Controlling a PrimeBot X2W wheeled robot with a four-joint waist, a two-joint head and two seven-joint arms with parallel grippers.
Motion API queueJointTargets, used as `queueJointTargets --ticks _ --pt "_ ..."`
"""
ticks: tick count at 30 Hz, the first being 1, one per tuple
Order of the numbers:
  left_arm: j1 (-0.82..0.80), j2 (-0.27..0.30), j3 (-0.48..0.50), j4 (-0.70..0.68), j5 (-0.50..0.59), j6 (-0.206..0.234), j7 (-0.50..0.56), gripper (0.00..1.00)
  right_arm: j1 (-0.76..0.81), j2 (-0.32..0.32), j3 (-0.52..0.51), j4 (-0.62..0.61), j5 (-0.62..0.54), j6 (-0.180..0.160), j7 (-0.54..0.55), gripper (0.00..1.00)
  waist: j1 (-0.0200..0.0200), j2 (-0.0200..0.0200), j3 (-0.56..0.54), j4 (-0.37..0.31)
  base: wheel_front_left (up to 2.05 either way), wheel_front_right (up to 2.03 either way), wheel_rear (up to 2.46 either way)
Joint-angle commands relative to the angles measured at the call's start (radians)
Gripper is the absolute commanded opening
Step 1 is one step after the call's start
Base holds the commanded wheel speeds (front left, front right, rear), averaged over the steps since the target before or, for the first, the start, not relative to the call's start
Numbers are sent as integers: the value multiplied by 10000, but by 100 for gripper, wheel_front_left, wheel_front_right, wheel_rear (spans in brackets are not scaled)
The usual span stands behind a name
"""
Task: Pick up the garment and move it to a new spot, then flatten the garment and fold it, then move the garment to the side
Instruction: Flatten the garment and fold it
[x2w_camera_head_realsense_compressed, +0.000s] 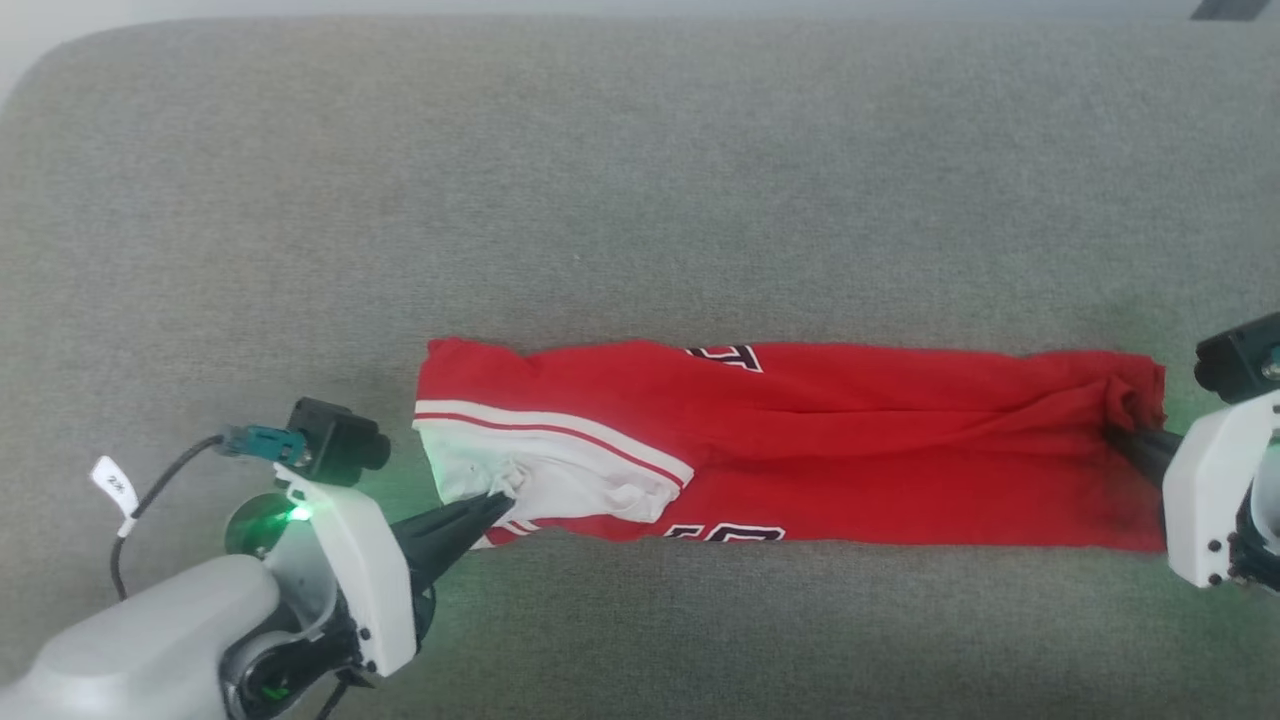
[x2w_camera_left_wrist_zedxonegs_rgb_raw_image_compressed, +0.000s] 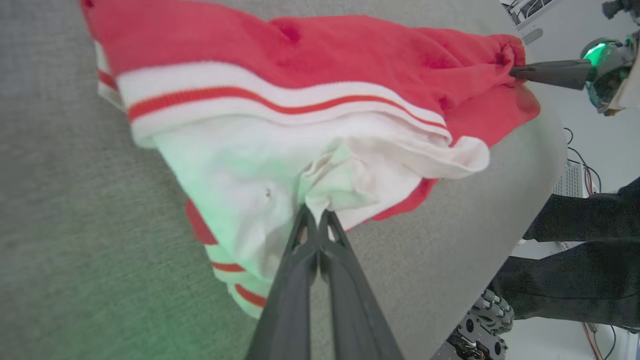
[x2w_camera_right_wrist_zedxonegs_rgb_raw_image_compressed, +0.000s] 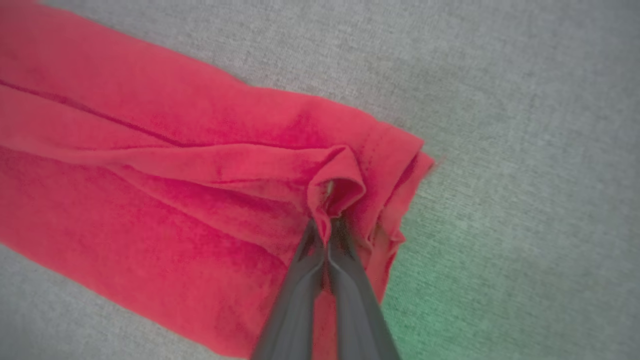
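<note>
left gripper (x2w_camera_head_realsense_compressed: 505, 497), fingers pressed together, pinches a bunch of white sleeve cloth at the left end of the garment (x2w_camera_head_realsense_compressed: 800, 450); right gripper (x2w_camera_head_realsense_compressed: 1118, 436), likewise closed, pinches a puckered fold of red hem at the opposite end. between the two grips the garment lies as a long folded band, red with red-white striped trim and partly hidden black lettering, flat on the grey fabric surface (x2w_camera_head_realsense_compressed: 640, 180). the band runs parallel to the surface's far edge, well apart from it and from the rounded far-left corner.
</note>
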Motion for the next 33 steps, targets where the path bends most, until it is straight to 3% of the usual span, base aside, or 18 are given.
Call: queueJointTargets --ticks 1,2,3,5,6,7,9,11,13,21,29,33 --pt "39 -145 -24 372 335 -17 -145 0 -178 119 57 76 -93 -20 -108 0 0 0 122 -94 0 0 0" --pt "4 -211 -36 539 439 -17 -242 0 -201 194 24 133 -44 -20 -195 0 0 0 137 -110 0 0 0" --pt "29 -314 -50 657 430 -17 -338 7 -217 269 -5 154 54 -18 -217 15 0 0 140 -124 0 0 0" --pt "39 -418 -61 794 476 -17 -578 15 -254 334 -93 104 207 -18 -298 61 0 0 123 -135 0 0 0" --pt "30 -410 -66 866 537 -17 -708 26 -267 336 -166 84 267 -18 -334 94 0 0 98 -130 0 0 0" --pt "47 -415 -69 923 565 -17 -822 39 -247 314 -219 59 318 -18 -353 100 0 0 56 -120 0 0 0" --pt "131 -452 -79 990 623 -17 -1109 50 -130 239 -371 -39 461 -20 -387 100 0 0 -70 -66 0 0 0" --pt "306 -510 -87 1008 480 -18 -1378 84 61 182 -577 -130 650 -20 -361 100 0 0 -239 7 0 0 0" --pt "421 -518 -80 1113 485 -17 -1616 100 237 130 -875 -223 890 -18 -298 100 0 0 -433 112 0 0 0" --pt "1404 -860 510 1444 252 -17 -2031 100 1006 319 -2006 221 1175 -14 19 100 0 0 -1089 623 0 0 0" --pt "3150 -1888 2702 2566 1411 -17 -2048 100 1919 510 -2700 1213 1083 -14 689 100 0 0 -1579 1466 0 0 0" --pt "4033 -2446 4439 2865 2386 -18 -2049 100 2197 579 -3126 1531 945 -14 829 100 0 0 -1727 1758 0 0 0"
